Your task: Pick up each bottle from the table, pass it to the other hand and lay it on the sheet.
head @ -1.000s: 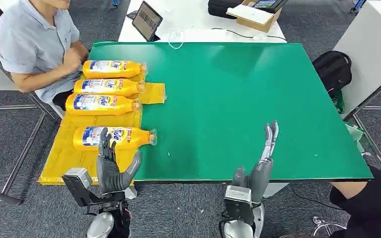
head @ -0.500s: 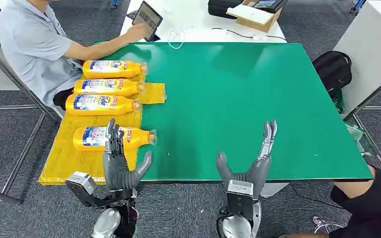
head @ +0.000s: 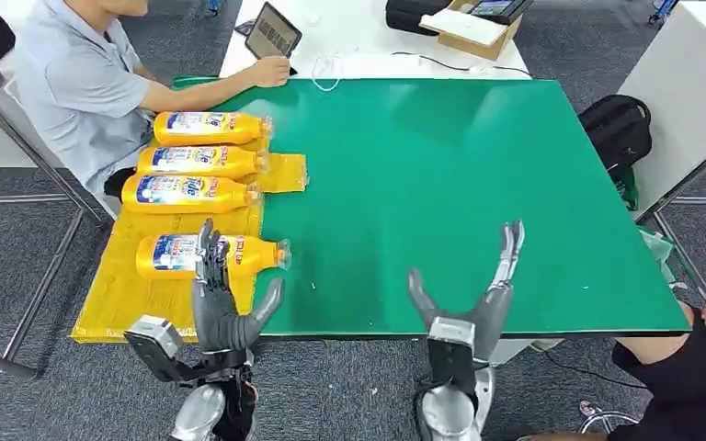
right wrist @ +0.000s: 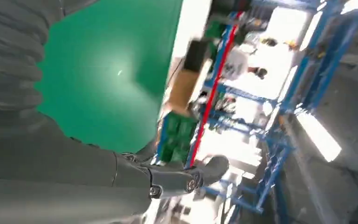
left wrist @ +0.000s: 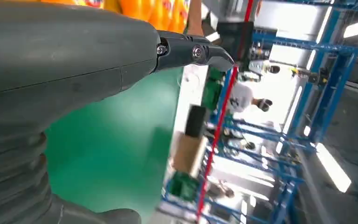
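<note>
Yellow bottles (head: 204, 162), four in all, are laid on the sheet (head: 129, 294); beside it, none is seen on the table (head: 441, 175). Nothing is held: the left hand (head: 223, 296) and right hand (head: 478, 296) are spread wide.

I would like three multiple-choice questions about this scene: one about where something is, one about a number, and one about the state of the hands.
1. Where do the orange bottles lie?
A. on the yellow sheet at the table's left side
B. in the middle of the green table
C. on the floor

2. How many orange bottles are in the head view?
A. two
B. four
C. six

3. What do the robot's hands hold?
A. each holds a bottle
B. the right hand holds a bottle
C. nothing, fingers apart

Answers:
1. A: the orange bottles lie side by side on the yellow sheet, not on the bare green table.
2. B: four bottles lie in a row.
3. C: the left hand and the right hand are raised with spread fingers and nothing in them.
</note>
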